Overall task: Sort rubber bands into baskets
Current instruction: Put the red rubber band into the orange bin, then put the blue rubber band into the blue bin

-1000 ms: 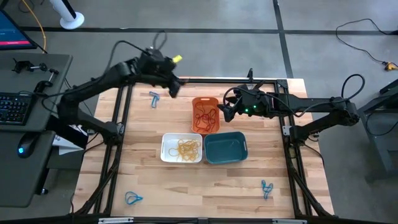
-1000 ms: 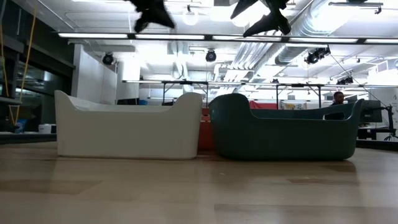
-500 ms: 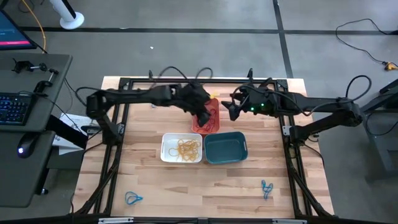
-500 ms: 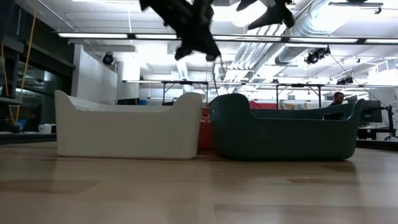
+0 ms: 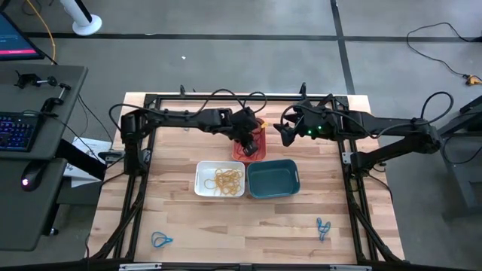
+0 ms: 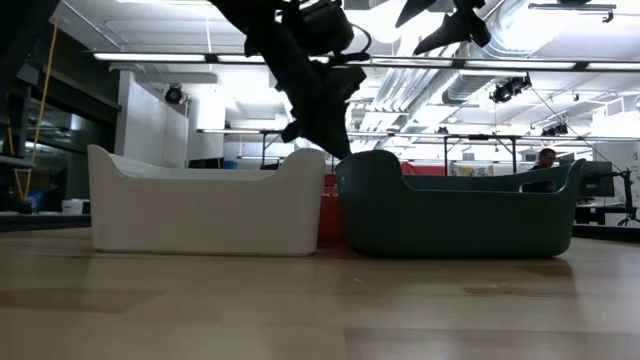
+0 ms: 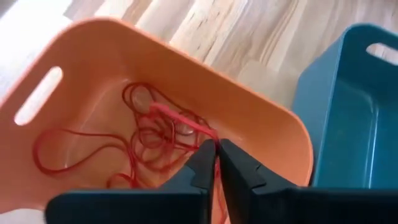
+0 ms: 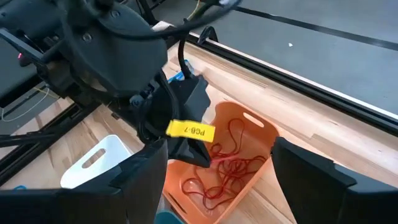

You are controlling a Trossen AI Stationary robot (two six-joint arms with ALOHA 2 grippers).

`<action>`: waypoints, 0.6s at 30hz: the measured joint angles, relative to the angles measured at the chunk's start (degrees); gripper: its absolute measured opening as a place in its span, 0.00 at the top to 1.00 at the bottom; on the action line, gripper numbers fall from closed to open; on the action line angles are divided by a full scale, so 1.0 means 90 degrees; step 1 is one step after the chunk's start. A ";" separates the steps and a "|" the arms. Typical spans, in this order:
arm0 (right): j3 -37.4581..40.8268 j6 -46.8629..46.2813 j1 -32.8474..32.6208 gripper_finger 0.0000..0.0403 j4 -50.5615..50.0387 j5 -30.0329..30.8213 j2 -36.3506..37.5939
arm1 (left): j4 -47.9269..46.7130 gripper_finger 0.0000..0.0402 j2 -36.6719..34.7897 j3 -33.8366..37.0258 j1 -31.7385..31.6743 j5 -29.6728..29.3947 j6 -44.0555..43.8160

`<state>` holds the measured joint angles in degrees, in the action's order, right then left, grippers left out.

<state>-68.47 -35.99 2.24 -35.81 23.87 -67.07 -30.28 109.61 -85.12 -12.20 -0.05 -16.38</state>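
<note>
I am seeing the left gripper [image 7: 216, 163] hanging over the orange basket [image 5: 249, 138], its fingers pressed together on a red band [image 7: 186, 123] that is running from the tips down into the tangle of red bands [image 8: 225, 169] lying on that basket's floor. From above, the left arm is stretching across the far part of the table [image 5: 188, 218] and is covering much of the orange basket, which is sitting just behind the white basket [image 5: 219, 179] and the teal basket [image 5: 273, 178]; those two are standing side by side, touching or nearly so. Yellow bands [image 5: 227, 178] are lying in a loose heap inside the white basket, while I am making out no bands in the teal one. The right gripper [image 5: 285, 133] is waiting in the air just beside the orange basket on its right side, and in its wrist view its fingers [image 8: 314, 172] are standing wide apart with nothing between them. Blue bands are lying loose on the table, one [image 5: 161, 240] near the front left corner and another [image 5: 323, 227] towards the front right, both well apart from the baskets. In the low view the left gripper [image 6: 318, 120] is dipping behind the white and teal baskets
</note>
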 joint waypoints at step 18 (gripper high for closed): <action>0.0000 -0.0767 -0.0002 0.32 -0.2690 -0.1163 -0.0002 | -0.1418 0.47 -0.0948 -0.0061 -0.0159 -0.0002 0.0333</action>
<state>-68.47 -42.89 2.22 -60.02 13.40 -67.09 -43.04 101.07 -85.67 -13.62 -0.07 -13.39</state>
